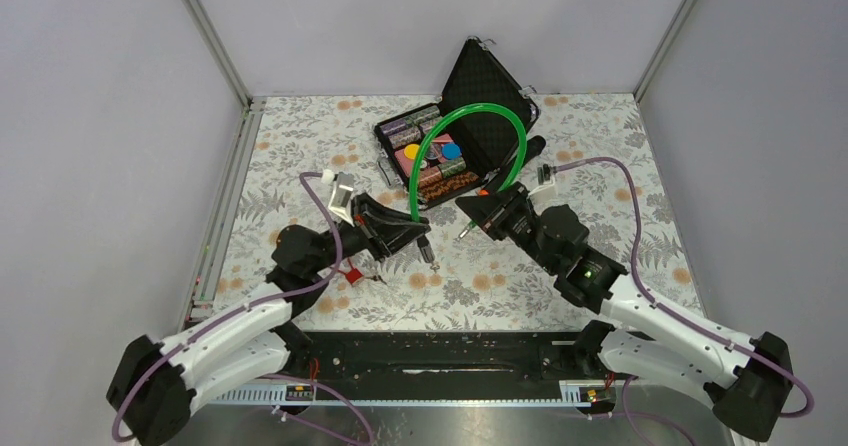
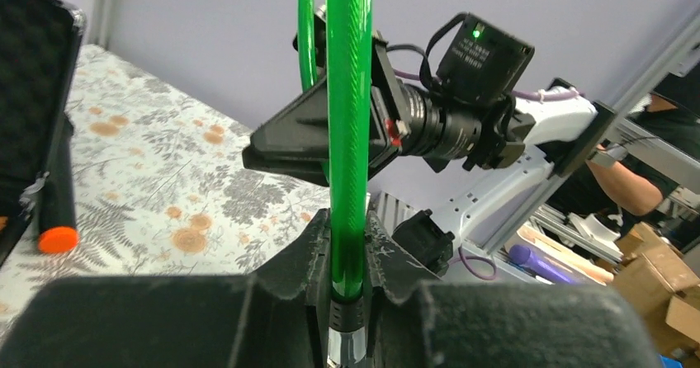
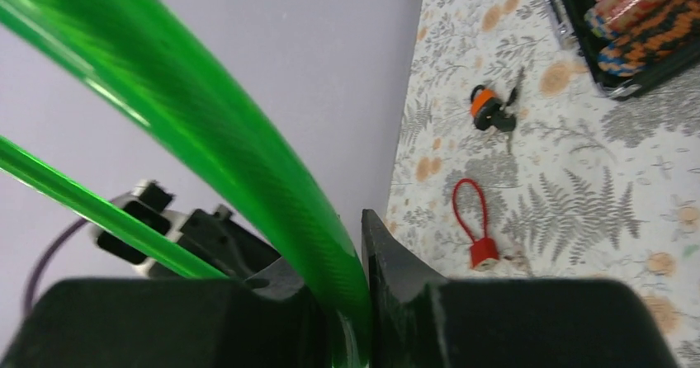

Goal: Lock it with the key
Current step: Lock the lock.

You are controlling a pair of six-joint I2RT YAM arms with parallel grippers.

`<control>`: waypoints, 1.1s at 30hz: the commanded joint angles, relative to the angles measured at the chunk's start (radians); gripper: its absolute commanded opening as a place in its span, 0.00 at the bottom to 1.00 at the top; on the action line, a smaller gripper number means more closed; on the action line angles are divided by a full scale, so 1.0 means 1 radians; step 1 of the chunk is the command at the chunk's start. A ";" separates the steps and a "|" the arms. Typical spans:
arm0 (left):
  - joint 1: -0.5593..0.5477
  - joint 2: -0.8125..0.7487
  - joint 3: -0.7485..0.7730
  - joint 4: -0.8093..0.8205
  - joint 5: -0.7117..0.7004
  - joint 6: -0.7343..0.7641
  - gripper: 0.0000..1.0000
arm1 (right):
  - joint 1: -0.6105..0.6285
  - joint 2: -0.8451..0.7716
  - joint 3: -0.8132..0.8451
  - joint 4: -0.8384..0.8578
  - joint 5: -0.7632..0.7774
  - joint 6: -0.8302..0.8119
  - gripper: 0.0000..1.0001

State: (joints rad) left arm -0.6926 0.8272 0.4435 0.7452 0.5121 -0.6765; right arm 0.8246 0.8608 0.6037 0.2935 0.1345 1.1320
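Gripping a green cable loop (image 1: 470, 114) by both ends, two robot arms work over a floral-clothed desk (image 1: 620, 176). The left pincer (image 2: 348, 257) is clamped tight on one leg of the cable, just above its metal end fitting. The right pincer (image 3: 355, 306) is closed on the other leg, w/ fingers pressed against the green sheath. The loop arches up btwn the arms, in front of an open black case (image 1: 495, 81) holding stacked chips at the back of the desk. The key (image 3: 513, 258), a small pale-silver speck too blurred for detail, lies on the cloth just beside the body of a red padlock (image 3: 479, 251), near the left arm and well apart from both pincers. An orange-and-black item (image 3: 489, 108) lies farther back, btwn padlock and case; what it is can't be told.
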 commanded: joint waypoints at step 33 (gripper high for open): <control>-0.002 0.222 -0.001 0.666 0.017 -0.008 0.00 | 0.182 0.109 0.247 -0.048 0.201 0.126 0.00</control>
State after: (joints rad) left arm -0.6926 1.0538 0.4278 1.3579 0.5941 -0.7116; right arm 0.9886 0.9680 0.7883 0.1909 0.3477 1.2316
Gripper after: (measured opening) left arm 0.138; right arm 0.203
